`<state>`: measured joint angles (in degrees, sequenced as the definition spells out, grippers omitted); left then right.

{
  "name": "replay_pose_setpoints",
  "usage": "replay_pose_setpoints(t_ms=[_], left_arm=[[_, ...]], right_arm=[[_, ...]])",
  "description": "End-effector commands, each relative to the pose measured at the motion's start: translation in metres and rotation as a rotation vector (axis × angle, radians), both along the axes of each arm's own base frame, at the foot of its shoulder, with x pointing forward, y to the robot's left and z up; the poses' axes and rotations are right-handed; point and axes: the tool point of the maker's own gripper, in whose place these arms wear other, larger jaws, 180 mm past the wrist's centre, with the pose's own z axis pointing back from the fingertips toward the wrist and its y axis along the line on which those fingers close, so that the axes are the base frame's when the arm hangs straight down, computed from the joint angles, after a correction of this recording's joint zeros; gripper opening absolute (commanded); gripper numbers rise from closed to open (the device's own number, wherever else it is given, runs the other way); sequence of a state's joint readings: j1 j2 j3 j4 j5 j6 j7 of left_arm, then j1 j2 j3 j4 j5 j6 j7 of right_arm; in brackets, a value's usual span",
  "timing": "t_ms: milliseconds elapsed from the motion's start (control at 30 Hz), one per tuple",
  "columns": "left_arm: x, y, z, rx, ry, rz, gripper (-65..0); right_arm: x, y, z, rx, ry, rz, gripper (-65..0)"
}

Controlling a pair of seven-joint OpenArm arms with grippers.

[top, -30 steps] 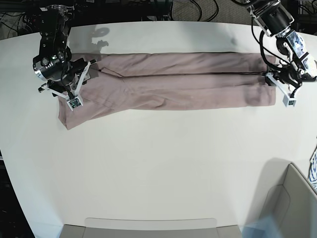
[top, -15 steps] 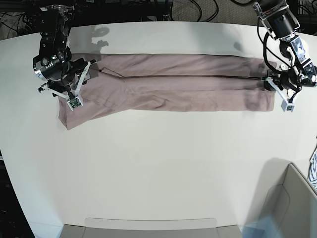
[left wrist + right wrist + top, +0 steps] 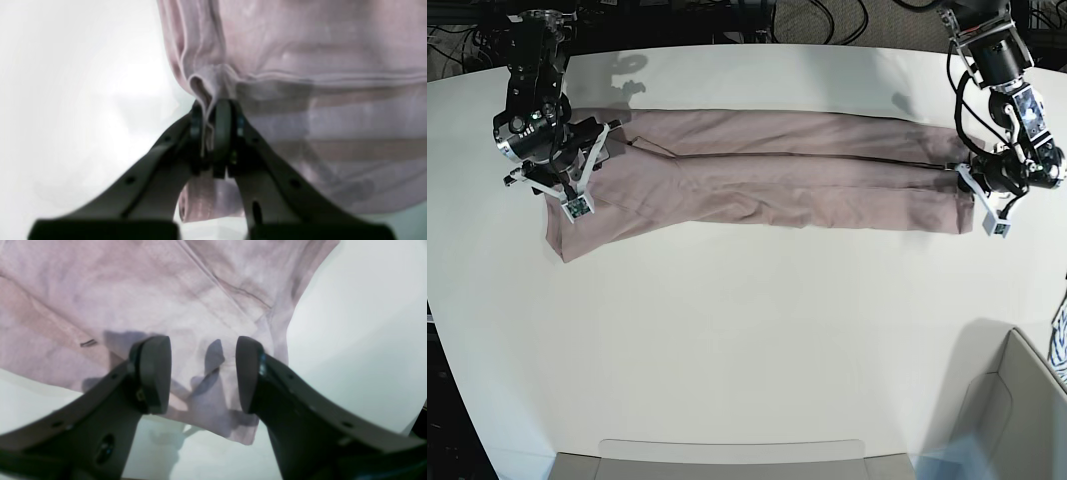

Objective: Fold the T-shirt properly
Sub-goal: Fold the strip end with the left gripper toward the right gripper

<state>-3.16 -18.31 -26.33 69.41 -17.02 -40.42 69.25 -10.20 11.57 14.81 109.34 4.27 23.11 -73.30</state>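
Note:
The dusty-pink T-shirt lies across the far half of the white table, folded lengthwise into a long band. At its right end my left gripper is shut on a pinched fold of the cloth's edge, with the jaws pressed together in the left wrist view. My right gripper stands open over the band's left end. In the right wrist view it shows wrinkled T-shirt cloth lying flat between and below its two dark pads.
A grey bin stands at the front right corner, with a blue-and-white patterned cloth at the right edge. A flat grey tray lies along the front edge. Cables run behind the table's far edge.
My left gripper went from open to shut on the T-shirt's right end, shifting slightly left and toward the front; the cloth there has bunched. The right arm has not moved.

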Motion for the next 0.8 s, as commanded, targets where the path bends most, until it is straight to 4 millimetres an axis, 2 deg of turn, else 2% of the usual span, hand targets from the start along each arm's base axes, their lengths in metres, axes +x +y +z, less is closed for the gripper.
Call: replay_pose_setpoints(t_ms=[0, 133, 233, 367, 533, 600, 700, 767], left_arm=[[-0.042, 0.002, -0.022, 0.012, 0.168, 0.018, -65.0], [-0.029, 0.043, 0.002, 0.043, 0.122, 0.127, -65.0], [-0.025, 0.067, 0.018, 0.068, 0.124, 0.165, -65.0], [0.002, 0.095, 0.055, 0.133, 0.029, 0.192, -65.0], [0.025, 0.103, 0.099, 0.245, -0.102, 0.16, -65.0], [0.028, 0.092, 0.1, 0.241, -0.121, 0.152, -65.0], [0.02, 0.081, 0.096, 0.248, -0.121, 0.137, -65.0], [0.02, 0.066, 0.096, 0.243, -0.136, 0.115, -65.0]], right_arm=[[0.007, -0.004, 0.009, -0.013, -0.034, 0.002, -34.0], [0.008, -0.004, 0.009, -0.013, -0.035, 0.002, -34.0], [0.008, -0.003, 0.009, -0.011, -0.035, 0.002, -34.0], [0.008, -0.001, 0.009, -0.005, -0.035, 0.002, -34.0], [0.008, -0.001, 0.009, -0.002, -0.036, 0.002, -34.0], [0.008, -0.001, 0.009, -0.002, -0.036, 0.002, -34.0], [0.008, -0.001, 0.009, -0.004, -0.035, 0.002, -34.0], [0.008, -0.001, 0.009, -0.004, -0.037, 0.002, -34.0]])
